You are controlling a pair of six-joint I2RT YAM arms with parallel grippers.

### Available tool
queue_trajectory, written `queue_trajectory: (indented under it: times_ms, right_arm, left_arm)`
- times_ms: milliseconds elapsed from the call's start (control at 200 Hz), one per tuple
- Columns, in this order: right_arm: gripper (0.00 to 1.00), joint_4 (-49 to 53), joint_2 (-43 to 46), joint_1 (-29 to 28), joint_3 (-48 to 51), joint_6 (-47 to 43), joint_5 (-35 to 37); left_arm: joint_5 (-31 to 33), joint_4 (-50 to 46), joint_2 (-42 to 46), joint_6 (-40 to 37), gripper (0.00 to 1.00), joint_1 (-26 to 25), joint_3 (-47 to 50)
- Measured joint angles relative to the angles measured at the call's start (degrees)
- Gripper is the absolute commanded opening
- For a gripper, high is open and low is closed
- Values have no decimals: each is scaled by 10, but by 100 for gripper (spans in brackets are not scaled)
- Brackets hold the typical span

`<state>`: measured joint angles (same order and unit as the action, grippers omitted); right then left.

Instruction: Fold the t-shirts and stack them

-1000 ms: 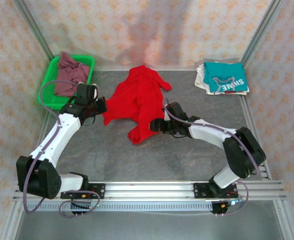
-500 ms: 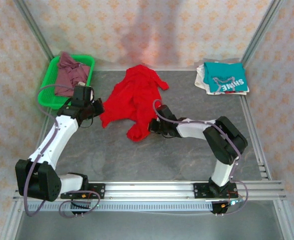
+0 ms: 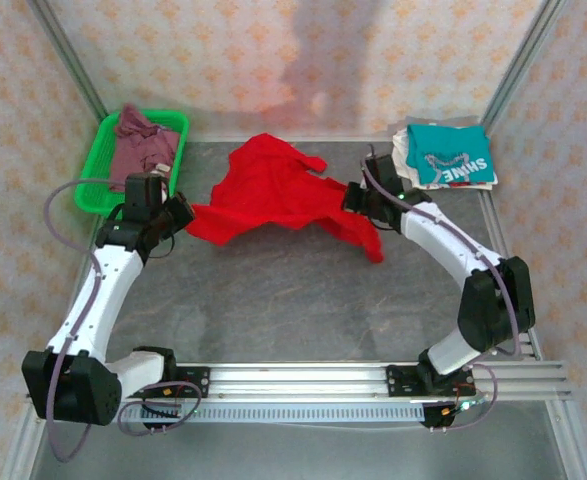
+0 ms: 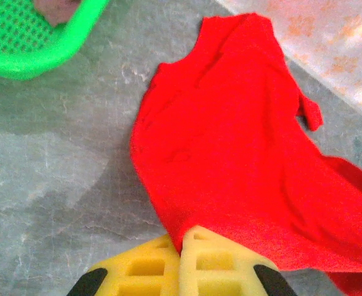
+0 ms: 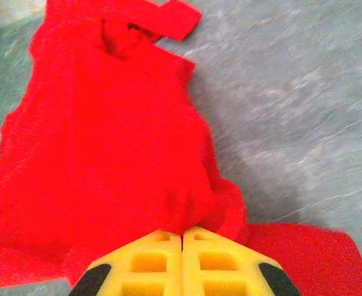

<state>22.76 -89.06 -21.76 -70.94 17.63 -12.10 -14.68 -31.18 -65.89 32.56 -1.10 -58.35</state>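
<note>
One red shirt (image 3: pixel 273 185) is stretched, unfolded, across the far middle of the table (image 3: pixel 303 300); I judge its folding barely begun. The teal shirt (image 3: pixel 455 152) lies on the whitish shirt (image 3: pixel 401 158) at the far right corner, and the mauve shirt (image 3: pixel 133 150) waits in the basket (image 3: pixel 91 185) far left. The left gripper (image 4: pixel 182 243) and right gripper (image 5: pixel 182 237) each pinch red cloth, jaws fully closed.

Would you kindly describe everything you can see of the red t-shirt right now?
The red t-shirt is plain, bright, soft cloth, unfolded and creased. It is stretched sideways across the far middle of the grey table, partly resting on it. The left gripper pinches its left edge and the right gripper its right side, where a loose end trails nearer.
</note>
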Motion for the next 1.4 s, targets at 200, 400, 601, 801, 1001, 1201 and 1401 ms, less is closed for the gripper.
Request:
queue_trajectory:
  times_ms: [200,400,601,801,1001,1201,1401]
  right_arm:
    - [49,36,-64,51,-14,-7,78]
    - [58,40,-55,58,113,12,91]
    - [64,49,9,73,212,37,34]
    - [56,16,36,73,269,67,-22]
    - [20,8,20,77,268,74,-19]
    - [0,-17,23,75,247,59,-10]
    - [0,-7,145,80,196,27,1]
  left_arm:
    - [-3,10,-26,4,0,0,52]
    - [3,14,-40,4,0,0,112]
    - [8,14,-56,-1,0,0,115]
    - [16,14,-55,0,0,0,115]
    - [18,19,-54,0,0,0,115]
    - [17,14,-24,1,0,17,107]
    - [6,-24,28,-1,0,43,12]
